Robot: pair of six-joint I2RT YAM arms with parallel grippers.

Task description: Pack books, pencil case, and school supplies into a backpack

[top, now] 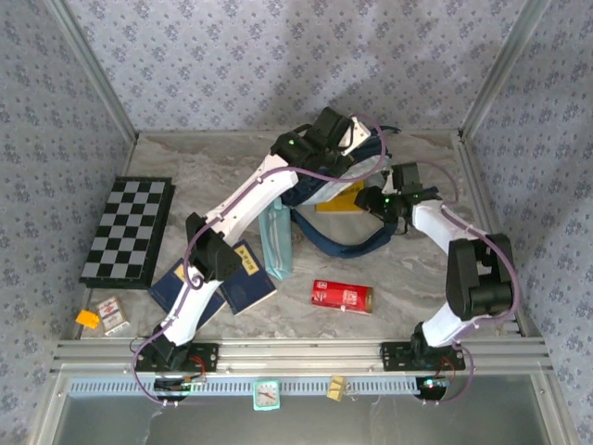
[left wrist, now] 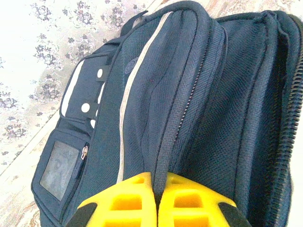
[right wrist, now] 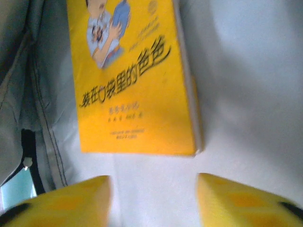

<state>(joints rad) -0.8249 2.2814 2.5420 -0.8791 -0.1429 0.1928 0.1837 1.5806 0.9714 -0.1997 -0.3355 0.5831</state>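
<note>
The navy backpack (top: 345,245) lies at the back middle of the table. My left gripper (left wrist: 157,182) is shut on a dark seam of the backpack (left wrist: 189,94) beside its zip. A yellow book (right wrist: 132,80) with a cartoon figure lies on the pale lining inside the bag; my right gripper (right wrist: 154,191) stands open just short of its near edge, holding nothing. From above, the yellow book (top: 341,199) pokes out next to the right gripper (top: 375,200). The pale blue pencil case (top: 275,239), two navy books (top: 248,276) (top: 174,289) and the red supplies box (top: 341,296) lie on the table.
A black-and-white chessboard (top: 128,230) sits at the left. Small cards (top: 113,313) and an orange piece (top: 88,318) lie at the front left corner. Patterned walls close in the back and both sides. A small clock (top: 267,394) sits on the front rail.
</note>
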